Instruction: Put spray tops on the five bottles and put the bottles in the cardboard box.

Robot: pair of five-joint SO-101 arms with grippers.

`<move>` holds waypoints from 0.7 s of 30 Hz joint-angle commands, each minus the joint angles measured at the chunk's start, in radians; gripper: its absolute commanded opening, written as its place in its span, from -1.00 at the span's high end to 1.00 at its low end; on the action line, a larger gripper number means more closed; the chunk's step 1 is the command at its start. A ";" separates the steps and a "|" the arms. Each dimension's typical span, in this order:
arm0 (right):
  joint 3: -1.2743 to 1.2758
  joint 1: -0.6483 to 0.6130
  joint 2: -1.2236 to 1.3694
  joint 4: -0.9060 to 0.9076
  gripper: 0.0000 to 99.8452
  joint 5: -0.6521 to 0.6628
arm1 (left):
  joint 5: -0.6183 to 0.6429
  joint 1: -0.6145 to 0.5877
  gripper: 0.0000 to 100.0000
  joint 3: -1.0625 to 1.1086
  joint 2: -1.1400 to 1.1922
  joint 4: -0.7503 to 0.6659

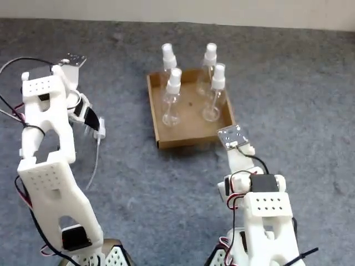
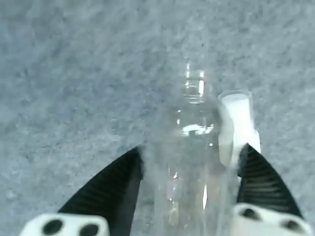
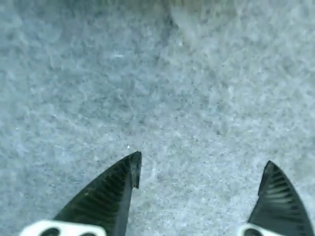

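Observation:
A clear bottle [image 2: 192,147] with no top lies on the grey carpet between the fingers of my left gripper [image 2: 191,149], which is open around it. A white spray top [image 2: 235,120] lies right beside the bottle's neck, close to one fingertip. In the high view this spray top [image 1: 101,131] lies on the carpet by the left arm, its thin tube trailing toward the front. The cardboard box [image 1: 188,143] stands at the middle and holds several upright bottles with spray tops [image 1: 171,102]. My right gripper [image 3: 202,172] is open over bare carpet, just in front of the box.
Grey carpet covers the table all round. The right arm's wrist board [image 1: 236,137] sits close to the box's near right corner. Black cables hang beside the left arm [image 1: 16,64].

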 commanded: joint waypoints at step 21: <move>-0.015 0.053 -0.018 0.039 0.36 0.012 | 0.101 0.154 0.90 0.047 -0.521 0.290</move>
